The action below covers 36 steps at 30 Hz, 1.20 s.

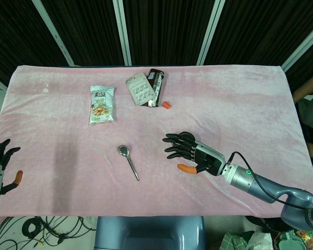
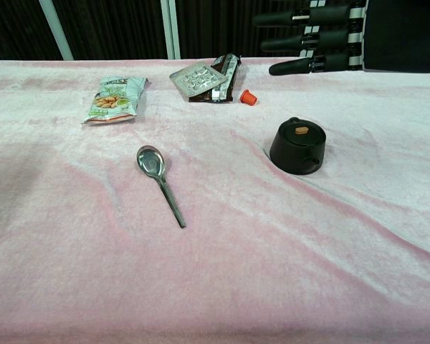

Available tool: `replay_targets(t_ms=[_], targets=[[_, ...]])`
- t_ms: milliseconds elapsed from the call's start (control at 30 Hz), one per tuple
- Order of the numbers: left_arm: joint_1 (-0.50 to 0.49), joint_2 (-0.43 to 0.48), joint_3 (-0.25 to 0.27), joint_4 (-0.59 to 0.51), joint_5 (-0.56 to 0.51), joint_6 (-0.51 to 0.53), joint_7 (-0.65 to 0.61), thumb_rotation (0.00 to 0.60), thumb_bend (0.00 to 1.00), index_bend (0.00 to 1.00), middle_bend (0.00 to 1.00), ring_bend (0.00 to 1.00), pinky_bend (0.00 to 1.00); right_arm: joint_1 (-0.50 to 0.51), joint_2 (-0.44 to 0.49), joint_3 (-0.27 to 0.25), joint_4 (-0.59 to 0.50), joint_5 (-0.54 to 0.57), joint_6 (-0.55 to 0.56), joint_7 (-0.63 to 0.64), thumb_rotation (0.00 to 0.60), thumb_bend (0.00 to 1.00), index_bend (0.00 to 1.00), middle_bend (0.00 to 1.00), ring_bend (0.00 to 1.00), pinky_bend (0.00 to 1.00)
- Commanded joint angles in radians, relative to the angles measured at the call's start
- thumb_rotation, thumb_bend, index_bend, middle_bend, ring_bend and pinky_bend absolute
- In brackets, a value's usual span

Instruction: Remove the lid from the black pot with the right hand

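The small black pot (image 2: 295, 150) sits on the pink cloth right of centre, its lid (image 2: 299, 135) on it with a tan knob (image 2: 301, 130) on top. My right hand (image 2: 322, 39) hovers well above the pot with its fingers stretched out straight and apart, holding nothing. In the head view that right hand (image 1: 190, 153) partly covers the pot, so the pot is partly hidden there. My left hand (image 1: 1, 165) hovers at the table's front left edge, fingers spread, empty.
A metal spoon (image 2: 160, 183) lies left of the pot. At the back are a snack packet (image 2: 115, 98), a blister pack (image 2: 198, 78) on a dark wrapper (image 2: 228, 72), and a small orange cap (image 2: 249, 97).
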Motion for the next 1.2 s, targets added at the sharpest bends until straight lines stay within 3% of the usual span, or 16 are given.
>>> replay_targets(t_ms=[33, 933, 1200], targets=[[0.000, 0.000, 0.000, -0.001, 0.000, 0.000, -0.001, 0.600, 0.42, 0.17, 0.00, 0.00, 0.02, 0.009, -0.001, -0.010, -0.008, 0.004, 0.003, -0.012, 0.600, 0.29, 0.08, 0.07, 0.16, 0.18], [-0.002, 0.002, 0.001, -0.002, -0.002, -0.006, 0.001, 0.600, 0.42, 0.17, 0.00, 0.00, 0.02, 0.031, 0.011, -0.061, -0.025, 0.071, -0.031, -0.144, 0.600, 0.29, 0.09, 0.08, 0.16, 0.18], [-0.002, 0.002, 0.002, -0.005, -0.004, -0.008, 0.001, 0.600, 0.42, 0.17, 0.00, 0.00, 0.03, 0.024, 0.031, -0.051, -0.042, 0.141, -0.090, -0.358, 0.600, 0.29, 0.08, 0.09, 0.16, 0.18]])
